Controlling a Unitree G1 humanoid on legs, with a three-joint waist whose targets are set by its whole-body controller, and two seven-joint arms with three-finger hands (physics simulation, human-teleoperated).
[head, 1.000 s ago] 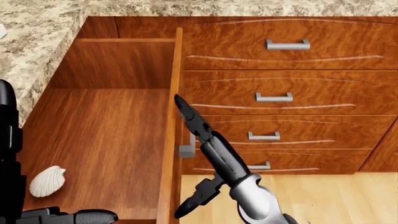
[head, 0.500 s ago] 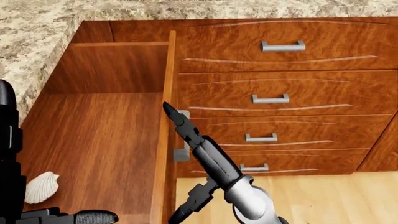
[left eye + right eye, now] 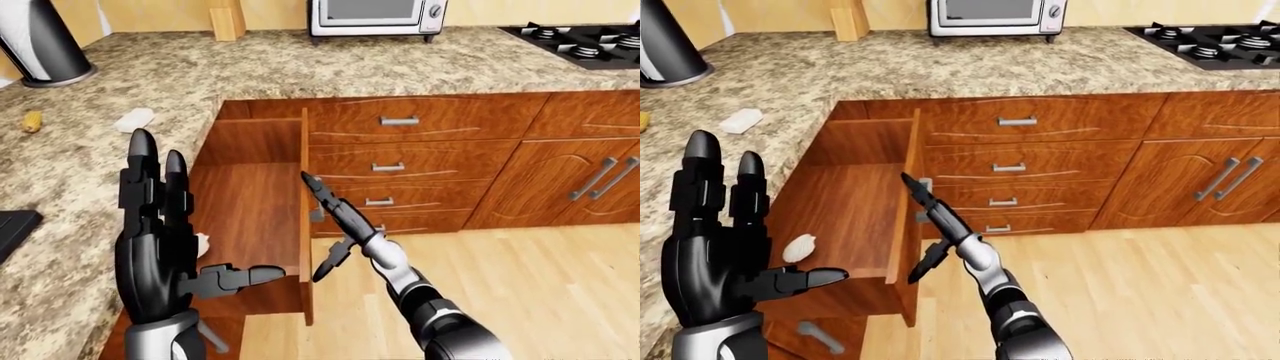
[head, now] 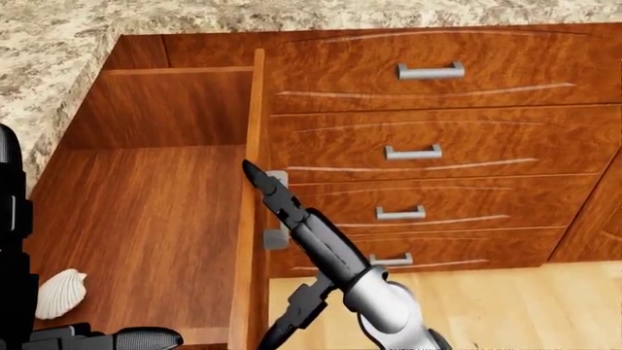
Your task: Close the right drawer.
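The left drawer (image 4: 146, 219) stands pulled far out from under the granite counter, its front panel (image 4: 256, 182) seen edge-on. A grey handle (image 4: 277, 213) sits on the panel's outer face. My right hand (image 4: 301, 233) is open, fingers stretched long, the fingertip (image 4: 251, 170) against the panel's outer face beside the handle and the thumb hanging below. My left hand (image 3: 160, 240) is raised over the drawer's left side, open with fingers spread and holding nothing. A white seashell (image 4: 60, 293) lies inside the drawer.
A stack of closed drawers (image 4: 413, 152) meets the open one at the corner. Cabinet doors (image 3: 590, 180) and a stove (image 3: 585, 41) are at the right. A microwave (image 3: 375, 15), a knife block (image 3: 228, 22) and a dark cylinder (image 3: 45, 45) stand on the counter. Wood floor (image 3: 520, 285) lies below.
The whole head view has shifted slightly left, so the camera moved. My right hand has slid left and a little down, its fingertip now at the drawer front's edge.
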